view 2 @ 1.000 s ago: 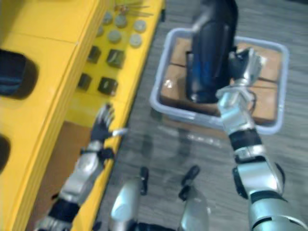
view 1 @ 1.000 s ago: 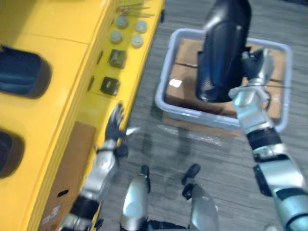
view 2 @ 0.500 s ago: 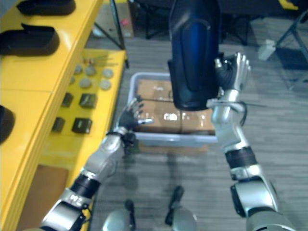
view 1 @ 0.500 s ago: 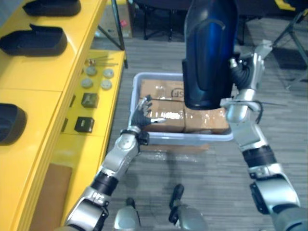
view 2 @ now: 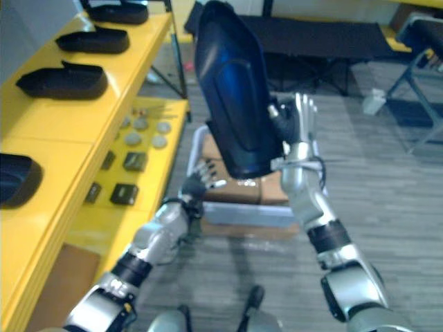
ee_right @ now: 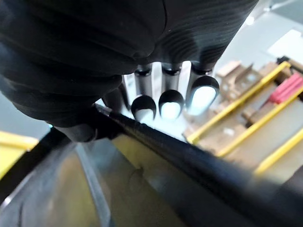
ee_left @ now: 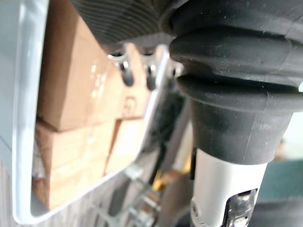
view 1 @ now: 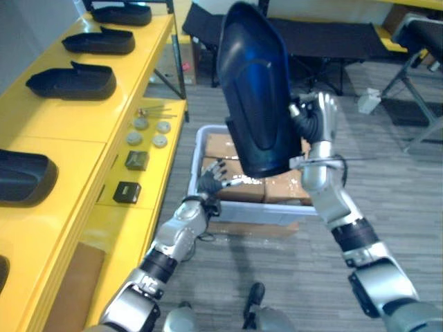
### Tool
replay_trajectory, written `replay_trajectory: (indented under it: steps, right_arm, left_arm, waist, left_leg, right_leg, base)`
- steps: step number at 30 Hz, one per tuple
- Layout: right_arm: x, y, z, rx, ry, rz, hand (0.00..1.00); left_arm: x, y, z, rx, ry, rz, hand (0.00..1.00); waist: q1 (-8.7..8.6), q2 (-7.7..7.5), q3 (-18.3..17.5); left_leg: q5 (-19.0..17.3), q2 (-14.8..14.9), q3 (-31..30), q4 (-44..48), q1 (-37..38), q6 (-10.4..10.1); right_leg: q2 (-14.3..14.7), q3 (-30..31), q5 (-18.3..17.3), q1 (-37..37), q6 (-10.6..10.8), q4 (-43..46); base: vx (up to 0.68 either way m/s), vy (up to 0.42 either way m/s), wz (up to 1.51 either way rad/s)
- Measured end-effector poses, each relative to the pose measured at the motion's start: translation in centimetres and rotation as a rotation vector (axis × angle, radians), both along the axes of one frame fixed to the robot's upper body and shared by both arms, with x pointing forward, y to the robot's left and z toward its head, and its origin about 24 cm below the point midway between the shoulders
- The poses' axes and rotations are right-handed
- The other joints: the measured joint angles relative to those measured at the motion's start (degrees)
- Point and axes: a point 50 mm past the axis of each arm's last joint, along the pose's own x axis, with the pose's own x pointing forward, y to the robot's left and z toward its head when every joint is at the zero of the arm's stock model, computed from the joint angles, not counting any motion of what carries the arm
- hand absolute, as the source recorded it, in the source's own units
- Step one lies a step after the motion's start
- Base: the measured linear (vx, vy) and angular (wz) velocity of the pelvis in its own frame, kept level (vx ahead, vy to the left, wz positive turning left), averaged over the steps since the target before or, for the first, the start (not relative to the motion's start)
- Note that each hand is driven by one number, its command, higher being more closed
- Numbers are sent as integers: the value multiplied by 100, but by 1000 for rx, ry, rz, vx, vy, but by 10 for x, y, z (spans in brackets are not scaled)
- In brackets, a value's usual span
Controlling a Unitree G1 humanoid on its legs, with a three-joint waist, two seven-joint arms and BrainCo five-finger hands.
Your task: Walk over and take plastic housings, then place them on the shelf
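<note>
My right hand (view 1: 315,128) holds a large dark blue plastic housing (view 1: 252,90) upright in the air above a grey bin (view 1: 202,142). The right wrist view has the fingers (ee_right: 170,101) reaching over the housing's rim (ee_right: 189,161), which is pinched against the thumb. My left hand (view 1: 211,183) hovers open, fingers spread, at the bin's near left rim; its fingers (ee_left: 125,71) hang over the cardboard boxes (ee_left: 71,94). Several black housings, among them one (view 1: 73,79) and another (view 1: 100,43), lie on the yellow shelf (view 1: 83,121) to my left.
A lower yellow ledge (view 1: 149,200) carries round discs (view 1: 151,131) and two black blocks (view 1: 137,160). The bin holds cardboard boxes (view 1: 284,188). A black cot (view 1: 339,38) and a folding frame (view 1: 419,41) stand on the grey floor behind.
The view has swung up and away from the shelf side. The housing has risen out of the bin and leans left. My left hand has moved from the yellow ledge to the bin's rim.
</note>
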Motion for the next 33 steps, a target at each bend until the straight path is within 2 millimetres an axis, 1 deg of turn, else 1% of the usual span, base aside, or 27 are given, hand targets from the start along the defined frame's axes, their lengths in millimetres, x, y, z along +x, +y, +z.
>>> replay_trajectory:
  steps: [2, 7, 11, 15, 19, 24, 27, 29, 30, 33]
  right_arm:
    - [2, 1, -8, -30, 36, -4, 100]
    - [3, 11, -27, -67, 105, 22, 100]
    - [4, 14, -33, -75, 127, 20, 100]
    - [6, 10, -40, -89, 154, 3, 100]
    - [6, 10, -41, -87, 158, 5, 100]
    - [3, 12, -46, -59, 164, 26, 100]
    - [-1, 18, -53, -19, 180, 56, 100]
    - [-5, 26, -60, 31, 202, 88, 100]
    - [-7, 28, -62, 40, 205, 97, 100]
    - [-13, 34, -66, 81, 196, 133, 100]
  left_arm:
    - [0, -5, 3, -53, 2, -16, 0]
    - [2, -11, 13, -214, 1, -57, 0]
    - [1, -16, 16, -280, -7, -80, 0]
    - [2, -13, 18, -335, -9, -63, 0]
    - [2, -13, 20, -332, -10, -49, 0]
    - [2, -12, 22, -315, -6, -16, 0]
    - [2, -10, 21, -245, -18, 22, 0]
    - [3, -8, 22, -232, -21, 47, 0]
    - [4, -7, 22, -223, -25, 55, 100]
    - [3, -5, 19, -195, -18, 81, 100]
  waist:
    - [0, 2, -26]
    - [33, 1, -26]
    - [36, -3, -28]
    - [34, -89, -97]
    - [38, -169, -147]
    - [41, -179, -156]
    - [39, -179, -157]
    - [45, -179, -158]
    - [44, -180, -158]
    - [37, -180, -158]
  left_leg:
    - [20, -33, -4, -14, -1, 19]
    - [48, -100, -25, -28, -13, 55]
    - [60, -144, -72, -53, -15, 70]
    - [80, -165, -147, -97, -31, 79]
    - [80, -184, -158, -98, -37, 80]
    - [89, -206, -165, -97, -42, 93]
    - [91, -202, -164, -92, -41, 96]
    - [91, -199, -162, -90, -38, 96]
    - [91, -199, -161, -90, -37, 96]
    - [90, -200, -152, -94, -30, 96]
  right_leg:
    - [-35, -22, 19, 9, 11, -1]
    - [-106, -46, 43, 8, 34, -4]
    - [-141, -58, 54, 8, 51, -8]
    - [-151, -81, 59, 6, 58, -6]
    - [-170, -87, 65, 6, 66, -5]
    - [-194, -91, 73, 7, 77, -7]
    - [-190, -88, 72, 7, 77, -31]
    - [-187, -83, 72, 7, 76, -53]
    - [-187, -82, 72, 7, 76, -54]
    - [-187, -74, 72, 7, 77, -55]
  base:
    - [-17, 51, 6]
    - [-18, 47, 3]
    - [1, 25, 3]
    - [24, 28, 8]
    - [17, 25, 2]
    - [-2, 13, 1]
    - [0, 0, 0]
    - [0, 0, 0]
    - [0, 0, 0]
    - [0, 0, 0]
